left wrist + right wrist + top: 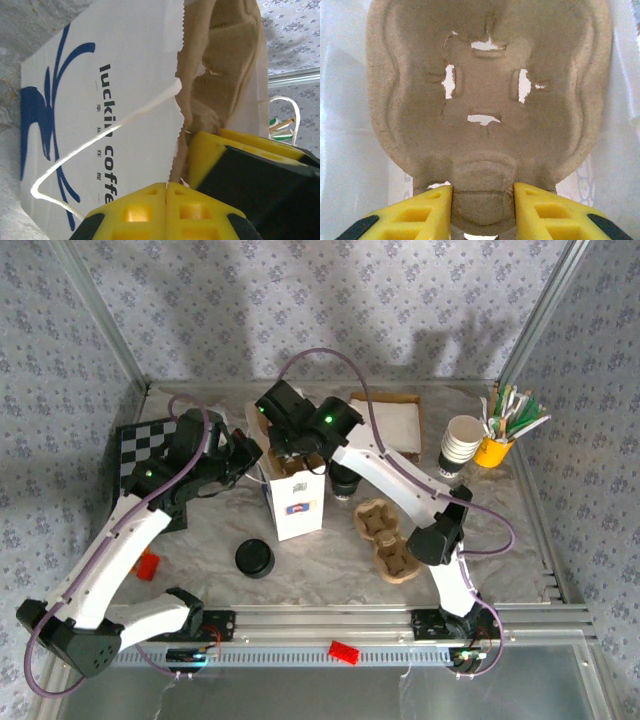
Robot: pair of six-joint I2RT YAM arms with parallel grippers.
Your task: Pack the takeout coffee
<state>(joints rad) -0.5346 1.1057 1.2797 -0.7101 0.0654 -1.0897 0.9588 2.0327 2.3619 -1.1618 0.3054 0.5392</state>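
Bag tipping: We think the paper bag [298, 505] could fall over. It is tall and thin, and a crooked push from above would tip it on the table [320, 585].
Carrier stuck: The cup carrier [485, 90] nearly fills the bag from wall to wall. One edge could catch on the paper and leave it tilted, and then a cup would not stand straight in it.
Rim tearing: The bag's rim is thin paper. We think a hard pull from the left hand [166, 192] could rip it.
Coffee bumped: The takeout coffee [344, 484] stands on the table just beside the bag, on the bag's right, partly under the right arm. A swing of that arm could knock it over and spill it.
Left hand: Its fingers are pressed together. The bag's jagged rim runs right into the line where they meet, so we think it is pinching the rim to hold the bag open.
Right hand [482, 192]: Its fingers are a little apart and clamped on the middle bridge of the cup carrier. It is down inside the bag, with white walls on both sides.
Where the coffee is: Not in the bag and not in a carrier yet.
Also near: A spare carrier [385, 538] and a black lid [255, 559] lie on the table.
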